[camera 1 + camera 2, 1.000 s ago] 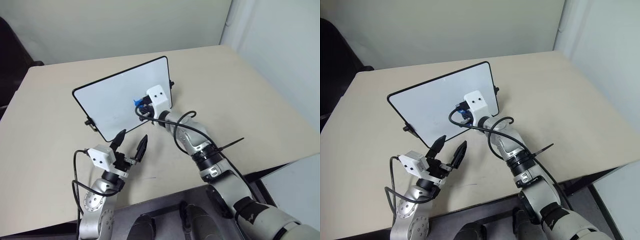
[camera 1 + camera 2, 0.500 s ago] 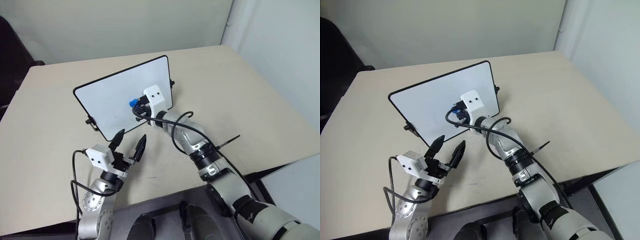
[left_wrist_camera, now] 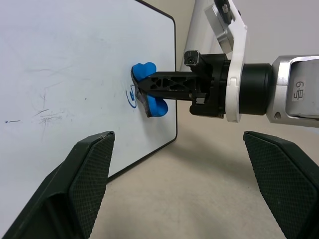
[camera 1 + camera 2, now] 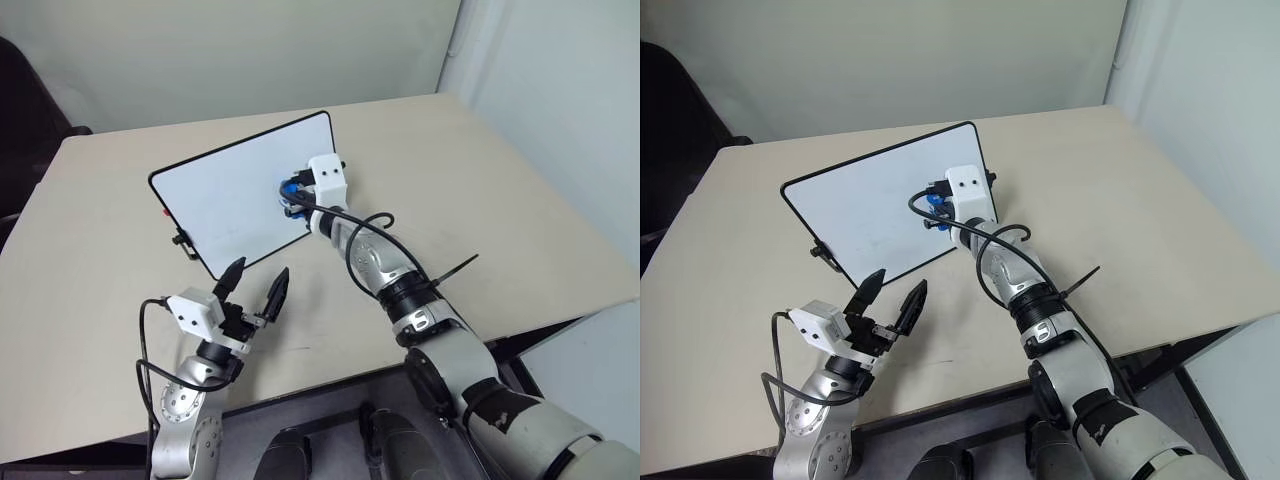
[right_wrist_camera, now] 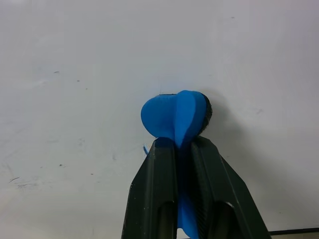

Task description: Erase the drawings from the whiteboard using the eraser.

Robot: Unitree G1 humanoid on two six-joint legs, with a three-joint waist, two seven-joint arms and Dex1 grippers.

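The whiteboard [image 4: 230, 195] stands propped on the tan table, its face toward me. My right gripper [image 4: 293, 196] is shut on the blue eraser [image 3: 145, 70] and presses it flat against the board near its right edge. The squeezed eraser [image 5: 174, 115] bulges out past the fingertips. A bit of the drawings [image 3: 131, 94], a small blue curl, shows on the board just beside the eraser. My left gripper [image 4: 261, 268] hovers open over the table in front of the board's lower edge, with nothing in it.
The tan table [image 4: 480, 180] stretches wide to the right of the board and ends at a front edge near me. Black clips [image 4: 183, 241] stick out from the board's frame. A dark chair [image 4: 15, 120] stands at the table's far left.
My right gripper has slid the eraser across the board, first slightly left, then up and right toward the board's right edge. The left gripper has stayed put.
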